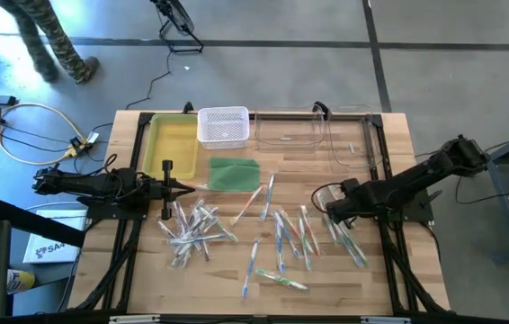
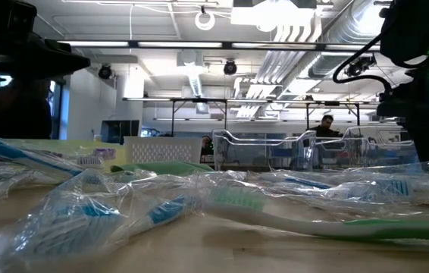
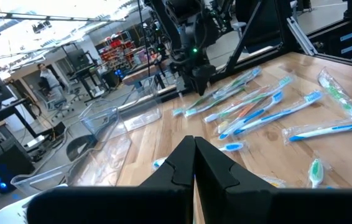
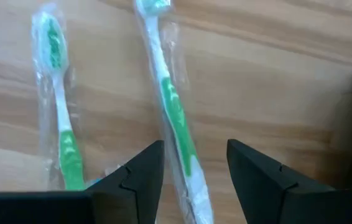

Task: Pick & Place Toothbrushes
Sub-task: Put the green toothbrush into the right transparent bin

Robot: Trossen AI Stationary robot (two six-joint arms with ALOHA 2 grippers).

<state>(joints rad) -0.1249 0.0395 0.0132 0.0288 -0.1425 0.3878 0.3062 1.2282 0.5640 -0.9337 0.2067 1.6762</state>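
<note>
toothbrushes (image 1: 272, 236) are scattered all over the wooden table (image 1: 398, 279), slim plastic sticks with green, blue and orange-pink handles, lots of them in crinkly clear wrappers that catch the light. there's one messy pile on the left side of the table, a looser bunch in the middle and a few more on the right.

right gripper (image 4: 194, 163) is low over the right-hand bunch with its fingers apart, and a wrapped green-and-white brush (image 4: 175, 118) runs lengthwise through the gap between them. can't tell if either finger actually touches it. a second green brush (image 4: 61, 106) in a wrapper lies just beside it, roughly parallel.

left gripper (image 1: 185, 187) is at the left side of the table, fingers pressed together into a dark wedge with nothing in them, pointing across toward the middle of the table.

along the far edge there's a shallow yellow tray (image 1: 172, 142), a white mesh basket (image 1: 223, 126) with a grid texture and two clear plastic bins (image 1: 322, 135). a flat green pad (image 1: 234, 173) lies just in front of the basket.
</note>
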